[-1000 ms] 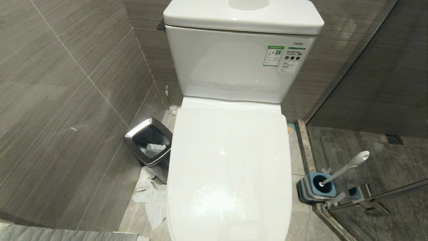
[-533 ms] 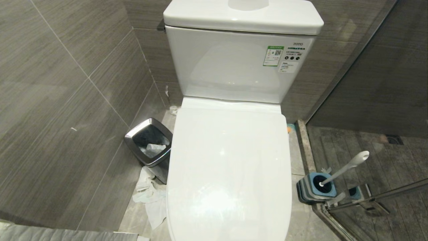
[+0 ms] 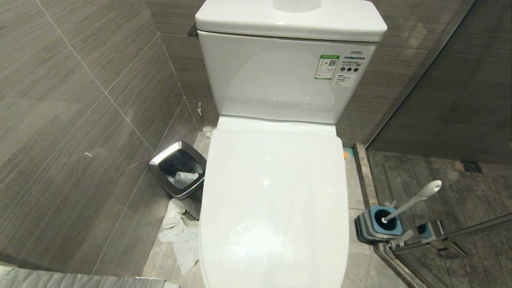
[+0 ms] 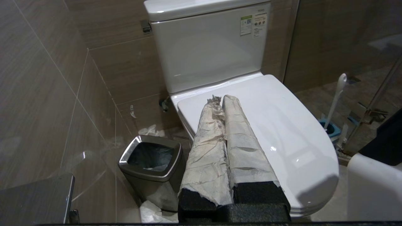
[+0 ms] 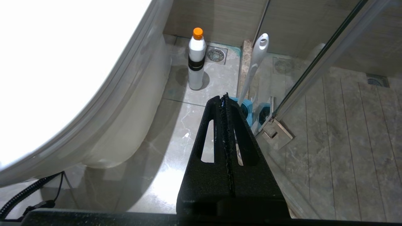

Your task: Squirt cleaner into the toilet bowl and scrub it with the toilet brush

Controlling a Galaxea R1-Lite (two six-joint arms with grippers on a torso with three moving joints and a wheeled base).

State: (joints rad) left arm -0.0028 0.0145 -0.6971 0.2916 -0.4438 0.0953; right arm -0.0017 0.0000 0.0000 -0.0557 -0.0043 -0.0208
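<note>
The white toilet bowl (image 3: pixel 276 200) stands in the middle of the head view with its lid down, so the inside is hidden. What looks like a cleaner bottle stands on the floor by the wall. The toilet brush (image 3: pixel 416 199) stands in its blue-and-grey holder (image 3: pixel 378 226) on the floor at the right, its pale handle leaning right. My left gripper (image 4: pixel 221 98), its fingers wrapped in crumpled paper, is shut and empty over the lid's left side. Low beside the bowl (image 5: pixel 125 125), my right gripper (image 5: pixel 223 96) is shut and empty, pointing toward the brush handle (image 5: pixel 256 62). Neither arm shows in the head view.
A chrome-rimmed black trash bin (image 3: pixel 178 170) stands left of the toilet, with crumpled tissue (image 3: pixel 180 236) on the floor in front of it. A white bottle with an orange cap (image 5: pixel 196 59) stands on the floor by the wall. A glass door hinge (image 5: pixel 276 133) sits beside the brush holder.
</note>
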